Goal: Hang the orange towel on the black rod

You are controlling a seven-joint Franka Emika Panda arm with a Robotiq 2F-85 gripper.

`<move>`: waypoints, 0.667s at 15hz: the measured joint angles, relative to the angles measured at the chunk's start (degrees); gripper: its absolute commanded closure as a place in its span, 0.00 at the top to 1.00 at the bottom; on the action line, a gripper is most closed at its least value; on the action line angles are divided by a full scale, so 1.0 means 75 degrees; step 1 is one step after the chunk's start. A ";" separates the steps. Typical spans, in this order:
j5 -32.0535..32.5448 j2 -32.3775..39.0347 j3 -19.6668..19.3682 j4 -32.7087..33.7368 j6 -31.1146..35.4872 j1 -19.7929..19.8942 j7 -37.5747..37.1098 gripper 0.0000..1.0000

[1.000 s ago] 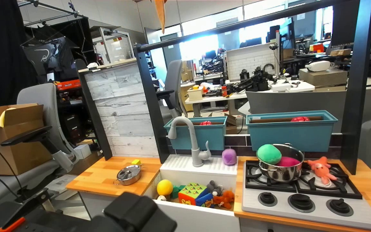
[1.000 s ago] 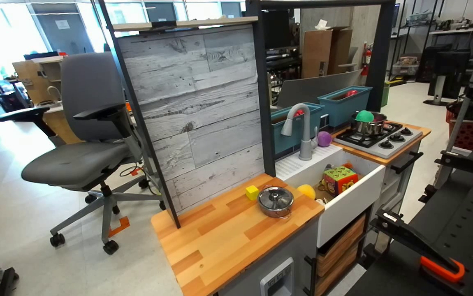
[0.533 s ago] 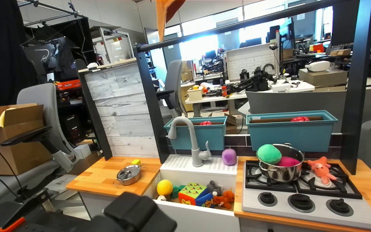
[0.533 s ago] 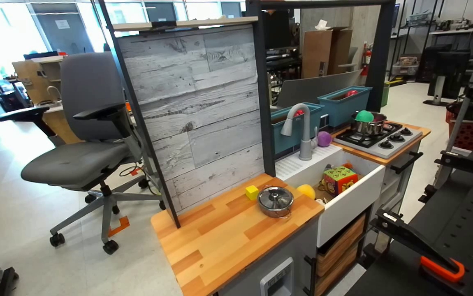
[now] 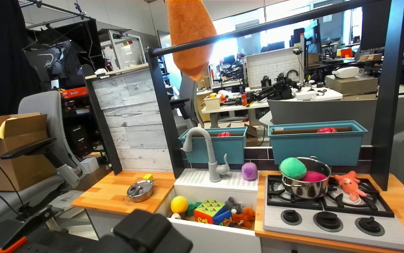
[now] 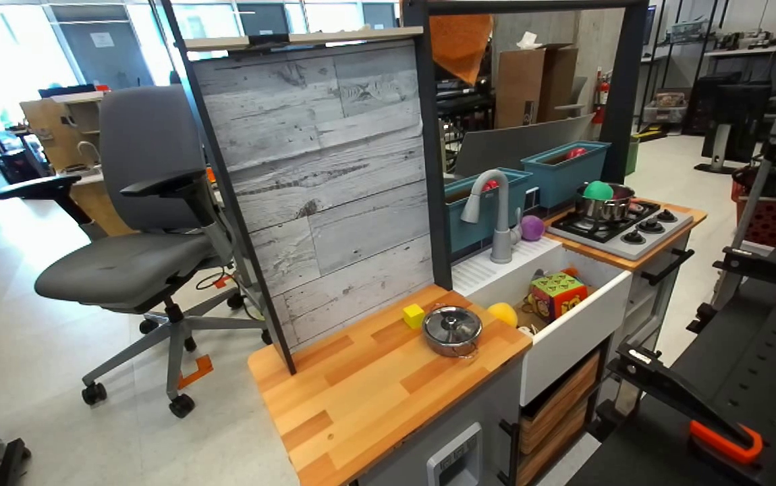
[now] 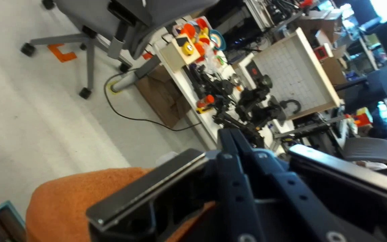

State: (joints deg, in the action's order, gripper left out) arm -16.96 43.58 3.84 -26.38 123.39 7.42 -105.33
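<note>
The orange towel (image 5: 190, 24) hanging lower than before, tip now below the black rod (image 5: 265, 26), behind it in both exterior views, jaws pinching the towel tight

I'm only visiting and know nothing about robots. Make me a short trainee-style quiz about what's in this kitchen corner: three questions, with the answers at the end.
1. True or false: the yellow block sits on the wooden counter, near the lidded pan.
2. Which of these shares the stove with the pot? a) a yellow ball; b) a tap; c) a soft toy.
3. Where they cross in an exterior view, which is in front: the orange towel or the black rod?

Key: 1. True. 2. c. 3. The black rod.
</note>
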 measured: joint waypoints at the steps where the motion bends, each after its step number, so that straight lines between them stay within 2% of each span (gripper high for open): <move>1: -0.0211 0.0018 0.0196 0.0003 -0.0223 0.0027 0.0086 0.01; 6: -0.1167 -0.0203 0.1119 0.0081 -0.1546 0.0233 0.0869 0.01; 10: -0.2142 -0.0472 0.1697 0.0070 -0.3047 0.0862 0.1602 0.01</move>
State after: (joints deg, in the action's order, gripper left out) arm -33.03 40.04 16.57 -25.85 100.54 13.89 -93.32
